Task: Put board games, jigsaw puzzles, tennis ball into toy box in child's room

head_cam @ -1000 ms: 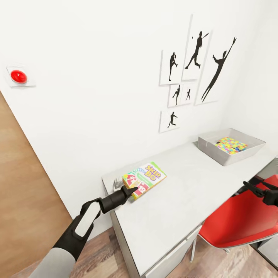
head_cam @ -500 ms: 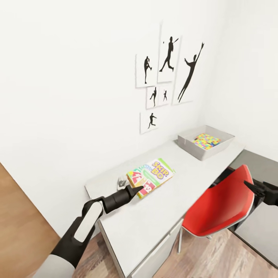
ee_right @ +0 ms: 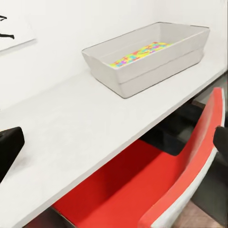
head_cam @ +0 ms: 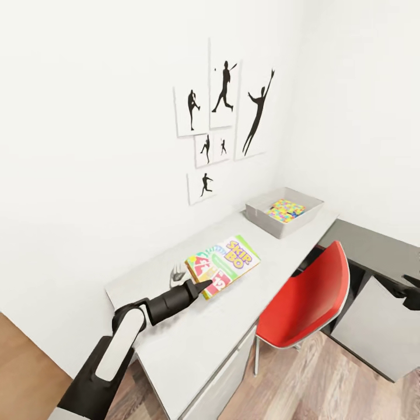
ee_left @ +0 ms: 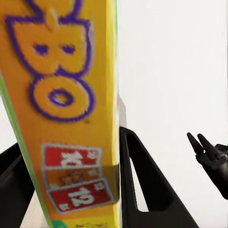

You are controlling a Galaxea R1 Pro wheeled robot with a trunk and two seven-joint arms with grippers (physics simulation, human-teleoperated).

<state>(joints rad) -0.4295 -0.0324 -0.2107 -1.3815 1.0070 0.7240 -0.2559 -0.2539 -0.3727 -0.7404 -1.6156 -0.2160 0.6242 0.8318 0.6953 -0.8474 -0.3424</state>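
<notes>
1. We start with the long pale grey-white glossy table [head_cam: 192,344], which runs beneath and ahead of our left claw [head_cam: 202,288] toward the far corner.
2. The red moulded chair [head_cam: 303,303] sits between our two arms, tucked at the table's near edge.
3. The shallow light grey toy box [head_cam: 284,212] lies far ahead of the left claw at the table's far end; a multicolour jigsaw sheet [head_cam: 285,210] already rests inside it.
4. The flat white, red and green SKIP-BO board game [head_cam: 223,265] is pinched at its near end by the left claw, fingers [ee_left: 142,185] pressed on either face in the left wrist view. Its long axis points away from the claw, roughly toward the toy box.
5. We judge that the coming move is a carry along the table to the box; the left arm is the nearer and already loaded.
6. Our right claw [head_cam: 408,286] is cut off at the head view's edge, but the right wrist view shows it open and empty.
7. A small grey shape [head_cam: 177,272] beside the game is too unclear to identify.
</notes>
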